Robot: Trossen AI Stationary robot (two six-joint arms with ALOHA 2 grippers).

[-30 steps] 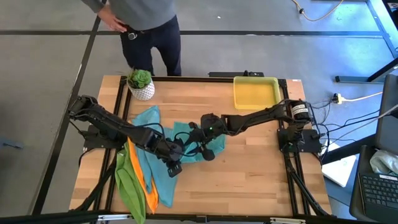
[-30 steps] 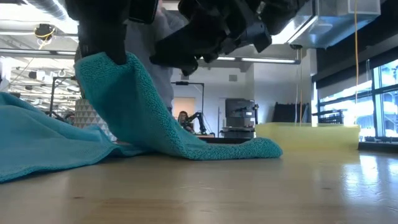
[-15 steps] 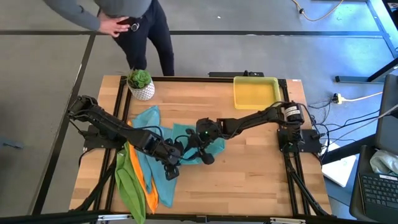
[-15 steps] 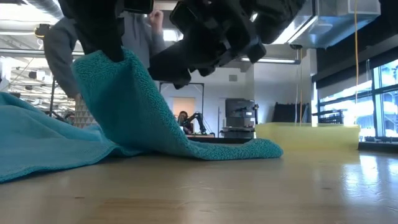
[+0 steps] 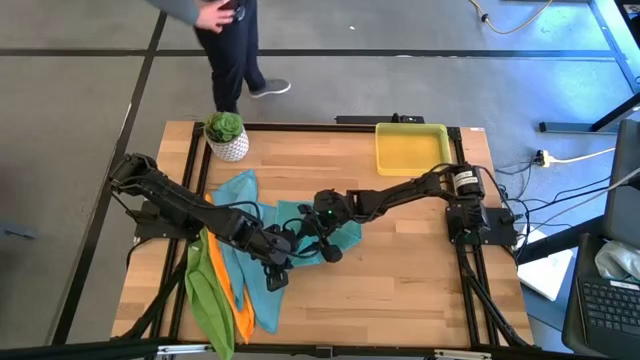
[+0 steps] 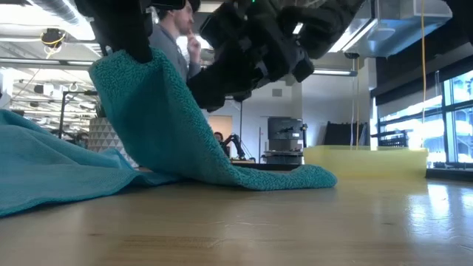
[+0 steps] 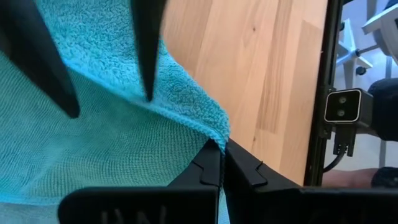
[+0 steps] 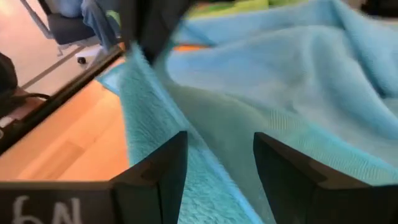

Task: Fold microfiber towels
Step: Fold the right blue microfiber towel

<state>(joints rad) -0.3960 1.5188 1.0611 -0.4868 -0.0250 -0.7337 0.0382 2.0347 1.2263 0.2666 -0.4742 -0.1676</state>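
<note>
The teal towel (image 5: pixel 300 232) being worked lies mid-desk, partly spread and partly lifted: in the low view one corner of it (image 6: pixel 148 111) is pulled up into a steep tent while the rest trails down and flattens toward the yellow tray (image 5: pixel 411 148) at the far right of the desk. The left gripper (image 7: pixel 222 163) has that raised corner pinched, its jaws closed tight on the towel's hem, as its own wrist view shows plainly. The right gripper (image 8: pixel 214 168) hangs just beside it, jaws standing apart with nothing between them, and its wrist view looks straight along the sloping fold of cloth, so the towel lies directly ahead of and slightly below those open jaws. In the high view the two grippers meet over the same patch of teal, the left gripper (image 5: pixel 277 268) nearer the front edge, the right gripper (image 5: pixel 325 240) reaching in from the tray side. The raised edge runs roughly from the left jaws down toward the right arm, so the right gripper looks the nearer one to take a second corner along that edge, which a fold would need. Other cloths lie bunched at the left front of the desk (image 5: pixel 420 260): a lime green towel (image 5: pixel 208 300), an orange towel (image 5: pixel 228 290), and more teal beneath. A potted plant (image 5: pixel 226 135) stands at the back left, and a person (image 5: pixel 225 40) walks beyond the desk.
</note>
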